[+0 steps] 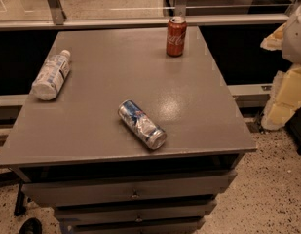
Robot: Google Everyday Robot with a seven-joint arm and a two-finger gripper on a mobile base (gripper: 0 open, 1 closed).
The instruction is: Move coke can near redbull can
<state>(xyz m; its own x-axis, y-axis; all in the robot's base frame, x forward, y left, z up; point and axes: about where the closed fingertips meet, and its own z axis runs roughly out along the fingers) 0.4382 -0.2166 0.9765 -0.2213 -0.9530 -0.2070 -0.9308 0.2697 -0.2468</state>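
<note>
The coke can point(176, 36) is red with white script and a silver top, and it stands upright near the far edge of the grey cabinet top point(116, 77), right of the middle. The redbull can point(141, 124) is slim, silver and blue and dented. It lies on its side near the front edge, pointing from back left to front right. My gripper point(285, 89) shows as pale yellowish and white parts at the right edge of the view. It is off the cabinet top, to the right of both cans and touches neither.
A clear plastic bottle point(51, 75) with a white label lies on its side at the left of the top. The cabinet has drawers point(135, 194) below its front edge. A metal rail point(140, 22) and glass partition run behind it. Speckled floor point(267, 194) lies to the right.
</note>
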